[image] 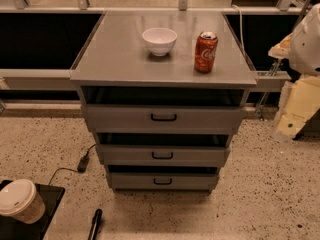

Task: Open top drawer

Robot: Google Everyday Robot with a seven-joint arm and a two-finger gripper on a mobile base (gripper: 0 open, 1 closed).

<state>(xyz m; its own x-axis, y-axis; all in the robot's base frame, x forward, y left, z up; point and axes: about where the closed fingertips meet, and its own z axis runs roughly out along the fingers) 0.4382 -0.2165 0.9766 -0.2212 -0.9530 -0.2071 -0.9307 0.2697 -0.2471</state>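
Top drawer (162, 118) seems shut, under the cabinet top (115, 54).
The gripper (294, 109) is held well right of the drawer, away from its handle (163, 117), probably before an approach; its jaws are fully open.

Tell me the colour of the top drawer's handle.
Black handle on the grey top drawer, camera view; gripper at right edge.
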